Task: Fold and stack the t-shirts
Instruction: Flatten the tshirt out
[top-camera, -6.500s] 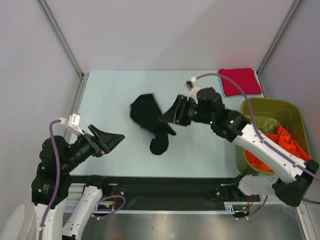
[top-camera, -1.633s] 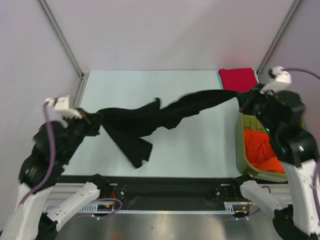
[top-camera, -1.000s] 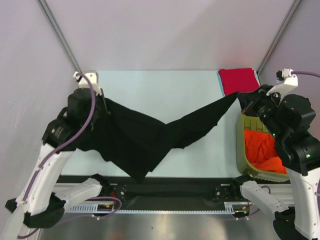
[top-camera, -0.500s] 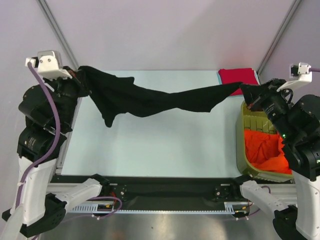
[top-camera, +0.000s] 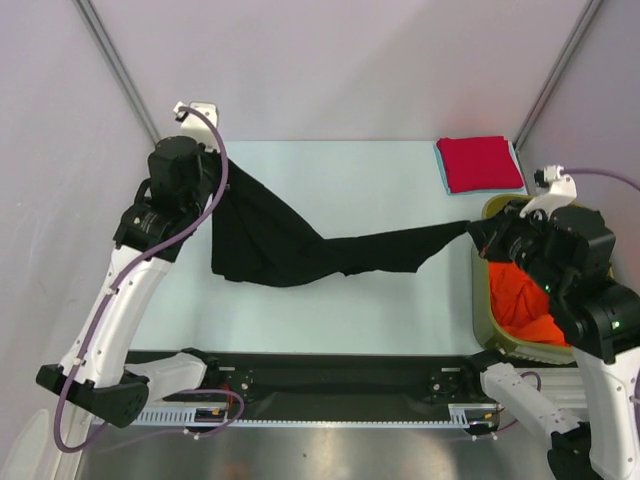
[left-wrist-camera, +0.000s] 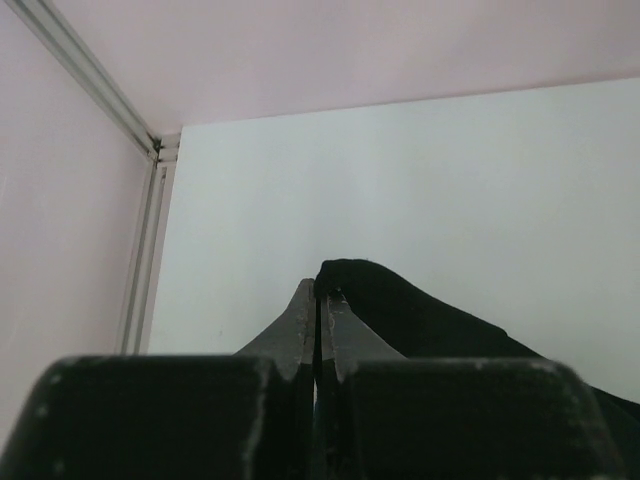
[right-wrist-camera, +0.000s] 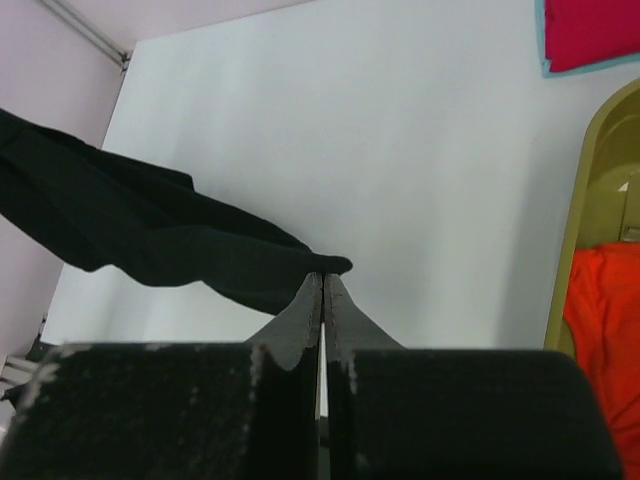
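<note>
The black t-shirt (top-camera: 290, 250) hangs stretched above the table between both arms, bunched wide at its left end and thin at its right. My left gripper (top-camera: 222, 182) is shut on the shirt's left corner (left-wrist-camera: 430, 322), with its tips (left-wrist-camera: 318, 290) pinching the cloth. My right gripper (top-camera: 472, 229) is shut on the right corner, where a small tip of black cloth (right-wrist-camera: 150, 232) pokes past its closed tips (right-wrist-camera: 322, 277). A folded red t-shirt (top-camera: 482, 163) lies at the back right corner. An orange t-shirt (top-camera: 520, 300) lies crumpled in the bin.
The olive-green bin (top-camera: 480, 292) stands at the table's right edge, right under my right arm. Its rim (right-wrist-camera: 575, 200) also shows in the right wrist view. The red shirt rests on a light blue mat (top-camera: 440, 165). Pale walls with metal posts close in the table.
The left gripper has come down and to the right from the far left corner. The right gripper has dropped slightly toward the bin. The shirt now sags lower, spread wider on the left.
</note>
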